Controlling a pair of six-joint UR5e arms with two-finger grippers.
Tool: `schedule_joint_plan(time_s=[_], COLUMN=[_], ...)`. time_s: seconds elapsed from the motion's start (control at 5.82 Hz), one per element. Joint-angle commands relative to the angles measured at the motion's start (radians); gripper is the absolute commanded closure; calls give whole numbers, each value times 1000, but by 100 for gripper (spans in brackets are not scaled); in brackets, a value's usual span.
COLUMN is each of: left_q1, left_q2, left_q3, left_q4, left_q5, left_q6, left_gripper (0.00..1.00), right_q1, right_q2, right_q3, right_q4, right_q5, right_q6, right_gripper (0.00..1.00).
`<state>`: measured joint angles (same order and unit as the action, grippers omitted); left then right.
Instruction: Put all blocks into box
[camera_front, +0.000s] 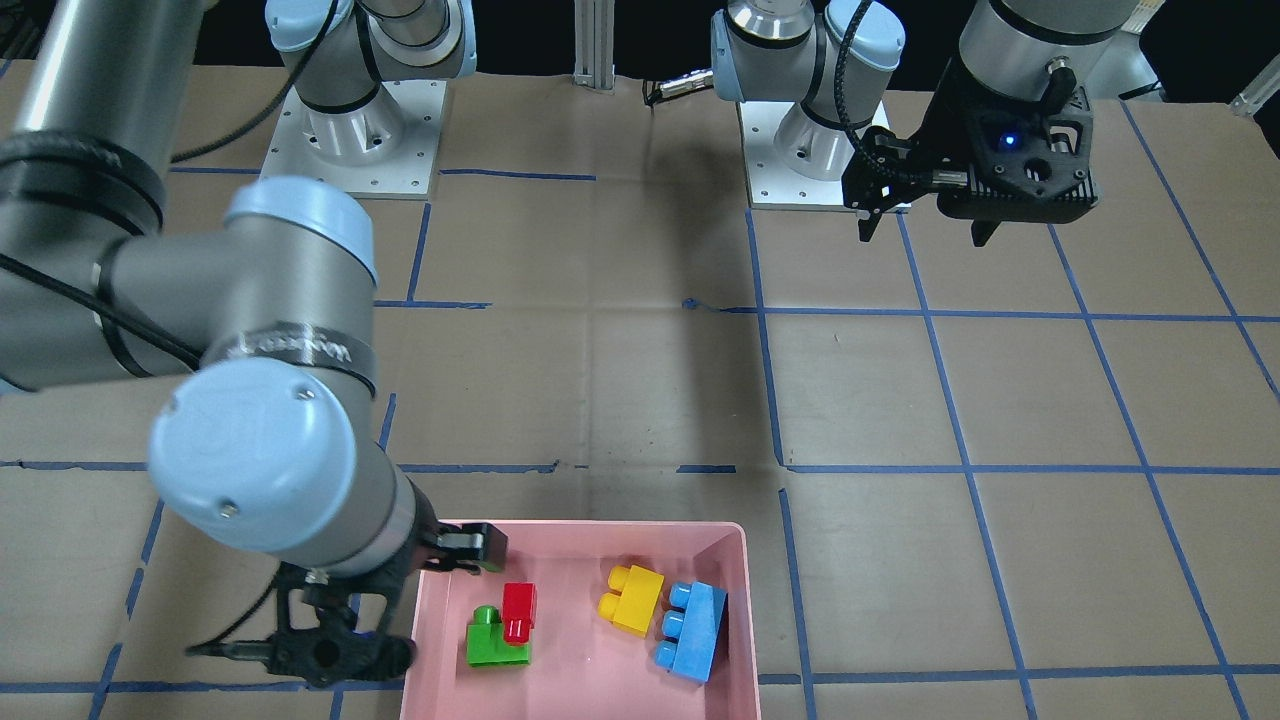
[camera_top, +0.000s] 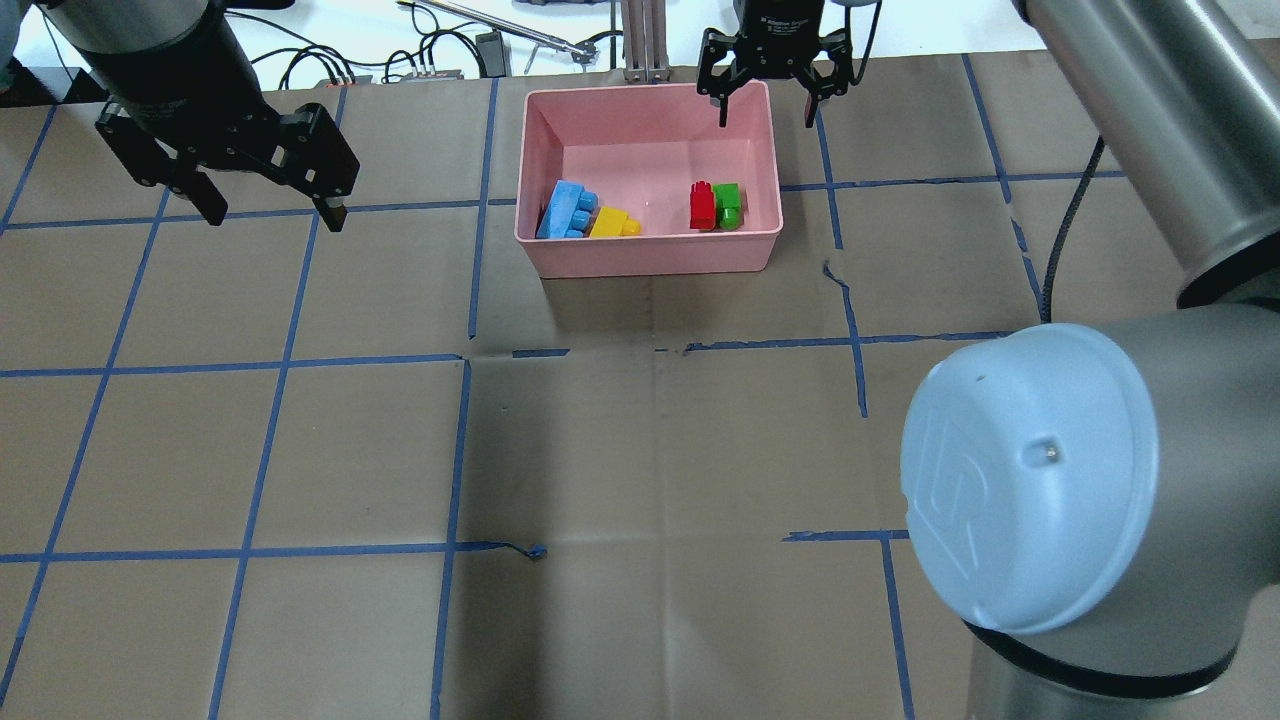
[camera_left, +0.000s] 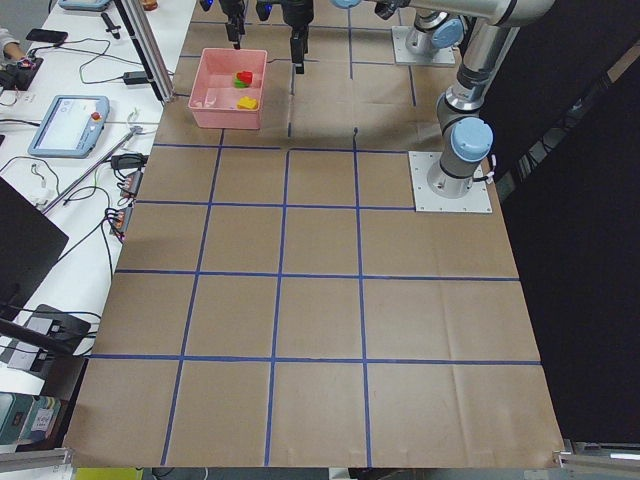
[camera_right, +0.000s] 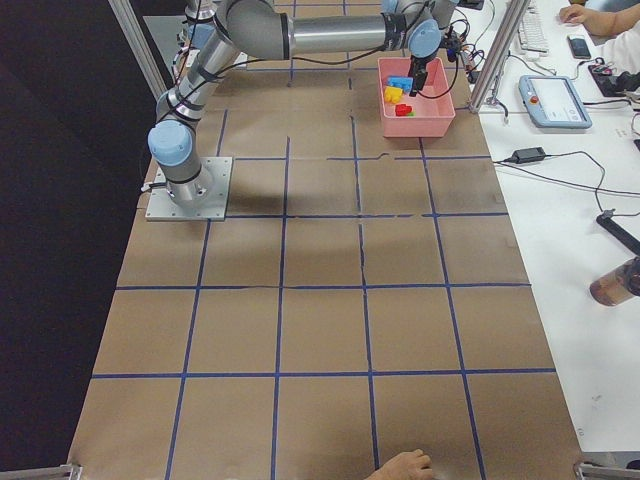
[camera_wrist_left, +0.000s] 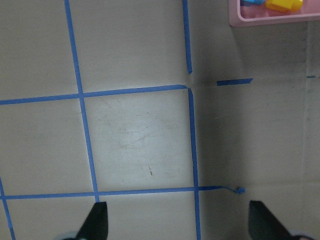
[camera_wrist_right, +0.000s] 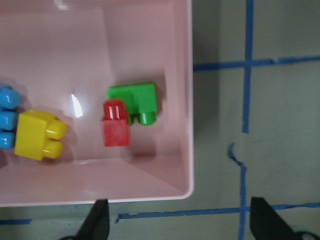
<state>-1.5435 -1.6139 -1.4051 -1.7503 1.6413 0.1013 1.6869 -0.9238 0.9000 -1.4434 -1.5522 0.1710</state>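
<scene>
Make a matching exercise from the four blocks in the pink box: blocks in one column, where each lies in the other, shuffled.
Column 1:
1. red block
2. green block
3. yellow block
4. blue block

Column 2:
A. against the blue block, nearer the middle of the box
B. touching the red one, nearest the box's right wall in the overhead view
C. at the box's left wall in the overhead view
D. between green and yellow

Pairs: 1-D, 2-B, 3-A, 4-C
</scene>
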Motion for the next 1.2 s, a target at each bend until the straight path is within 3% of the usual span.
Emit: schedule_joint_plan(time_s=[0.0,0.34,0.52,0.86,1.03], left_q1=[0,0,0,0,0], left_q2=[0,0,0,2,2], left_q3=[0,0,0,-2,-2], left_q4=[0,0,0,-1,-1], left_q5=[0,0,0,0,0], left_q6=[0,0,0,0,1], left_gripper=[1,1,1,1,1], right_q1=[-91,-134,-127,-122,-121], right_q2=[-203,-364,-425,-544,-561], right_q3=[45,121,217,464,505], right_q4=[258,400,384,216,149], right_q5=[-34,-32,-20,-19,-20], right_q6=[-106,-146,-143,-111,-102], right_gripper=[1,1,2,1,1])
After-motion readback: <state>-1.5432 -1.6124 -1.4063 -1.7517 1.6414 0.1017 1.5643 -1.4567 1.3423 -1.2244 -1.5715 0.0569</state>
